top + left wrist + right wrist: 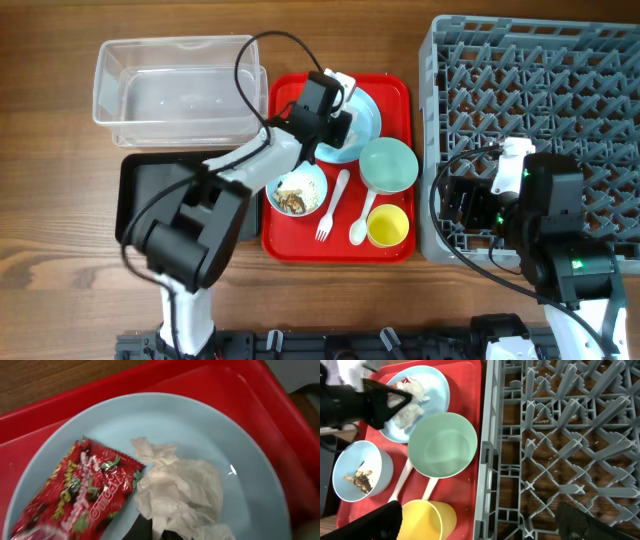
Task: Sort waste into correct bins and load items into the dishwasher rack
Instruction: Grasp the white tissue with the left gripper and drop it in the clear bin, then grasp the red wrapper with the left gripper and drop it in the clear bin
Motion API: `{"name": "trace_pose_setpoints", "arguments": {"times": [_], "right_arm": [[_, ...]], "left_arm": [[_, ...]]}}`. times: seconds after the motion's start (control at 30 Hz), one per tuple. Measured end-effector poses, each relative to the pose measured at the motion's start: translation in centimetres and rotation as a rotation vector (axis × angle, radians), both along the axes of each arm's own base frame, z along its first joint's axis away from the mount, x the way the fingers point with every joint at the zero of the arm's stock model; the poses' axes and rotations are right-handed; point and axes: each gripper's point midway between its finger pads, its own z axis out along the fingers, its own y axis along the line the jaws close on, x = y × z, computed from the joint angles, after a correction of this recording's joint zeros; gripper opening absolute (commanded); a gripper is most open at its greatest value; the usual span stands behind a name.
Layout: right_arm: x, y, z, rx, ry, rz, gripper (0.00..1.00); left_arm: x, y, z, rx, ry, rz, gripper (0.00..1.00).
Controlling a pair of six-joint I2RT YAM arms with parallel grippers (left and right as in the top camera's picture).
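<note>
Grey dishwasher rack [540, 80] beneath wide-spread, empty right fingers [380, 520]; pale blue plate [210, 425] below left fingers [385, 396], which are shut; risk: crumpled tissue [180, 485] at their tips drags the touching red wrapper [85, 490] along, mixing bins.

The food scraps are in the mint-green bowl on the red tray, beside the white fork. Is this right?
No. The food scraps are in the pale blue bowl, not the mint-green bowl, which is empty. It stands on the red tray, beside the white fork. The overhead view shows it.
</note>
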Motion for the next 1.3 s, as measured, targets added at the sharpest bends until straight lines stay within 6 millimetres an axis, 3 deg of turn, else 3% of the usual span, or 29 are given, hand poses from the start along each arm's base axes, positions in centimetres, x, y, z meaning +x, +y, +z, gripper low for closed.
{"name": "trace_pose_setpoints", "arguments": {"times": [0.07, 0.1, 0.13, 0.2, 0.27, 0.3, 0.33, 0.4, 0.43, 0.47, 0.5, 0.53, 0.7, 0.77, 0.83, 0.93, 1.0, 1.13, 1.23, 1.3], "right_arm": [[0.0, 0.0, 0.0, 0.0, 0.0, 0.0, 1.0], [0.0, 0.0, 0.0, 0.0, 0.0, 0.0, 1.0], [0.0, 0.0, 0.0, 0.0, 0.0, 0.0, 0.99], [0.0, 0.0, 0.0, 0.0, 0.0, 0.0, 1.0], [0.0, 0.0, 0.0, -0.001, 0.0, 0.001, 1.0], [0.0, 0.0, 0.0, -0.002, 0.0, 0.003, 1.0], [0.0, 0.0, 0.0, -0.002, -0.001, 0.003, 1.0], [0.0, 0.0, 0.0, -0.002, -0.001, 0.003, 1.0], [0.0, 0.0, 0.0, -0.002, -0.001, 0.003, 1.0], [0.0, 0.0, 0.0, -0.002, -0.001, 0.003, 1.0], [0.0, 0.0, 0.0, -0.002, 0.0, 0.003, 1.0], [0.0, 0.0, 0.0, -0.002, -0.001, 0.003, 1.0], [0.0, 0.0, 0.0, -0.004, -0.001, 0.005, 1.0], [0.0, 0.0, 0.0, -0.004, -0.001, 0.005, 1.0], [0.0, 0.0, 0.0, -0.004, -0.001, 0.005, 1.0], [0.0, 0.0, 0.0, -0.004, -0.001, 0.005, 1.0], [0.0, 0.0, 0.0, -0.004, -0.001, 0.005, 1.0], [0.0, 0.0, 0.0, -0.004, -0.001, 0.005, 1.0], [0.0, 0.0, 0.0, -0.005, -0.001, 0.005, 1.0], [0.0, 0.0, 0.0, -0.004, -0.001, 0.005, 1.0]], "left_arm": [[-0.1, 0.1, 3.8, -0.042, -0.04, 0.018, 0.04], [-0.1, 0.4, 7.4, -0.074, -0.091, 0.033, 0.05], [0.0, 0.9, 9.5, -0.085, -0.126, 0.051, 0.04], [0.6, 3.9, 12.0, -0.068, -0.166, 0.13, 0.04], [1.8, 8.1, 12.3, -0.039, -0.163, 0.228, 0.04], [2.9, 12.5, 11.9, -0.004, -0.148, 0.328, 0.06], [3.4, 15.8, 11.5, 0.015, -0.129, 0.398, 0.12], [3.9, 20.2, 11.1, 0.029, -0.112, 0.495, 0.29], [4.1, 22.3, 11.1, 0.033, -0.113, 0.539, 0.33], [4.2, 23.4, 11.1, 0.033, -0.112, 0.564, 0.49], [4.3, 23.8, 11.1, 0.031, -0.111, 0.575, 0.56], [4.3, 23.9, 10.9, 0.032, -0.107, 0.576, 0.61], [4.7, 22.9, 10.4, 0.02, -0.107, 0.551, 0.61], [4.2, 19.1, 10.3, -0.031, -0.086, 0.447, 0.64], [2.4, 13.3, 9.9, -0.079, -0.034, 0.292, 0.68], [-0.5, 7.8, 8.8, -0.055, 0.016, 0.129, 0.7], [-1.9, 5.7, 6.9, -0.012, 0.059, 0.068, 0.69], [-2.7, 6.8, 1.7, 0.097, 0.168, 0.089, 0.72], [-2.4, 8.4, 0.2, 0.183, 0.166, 0.141, 0.71], [-2.3, 8.9, -0.3, 0.209, 0.167, 0.156, 0.64]]}}
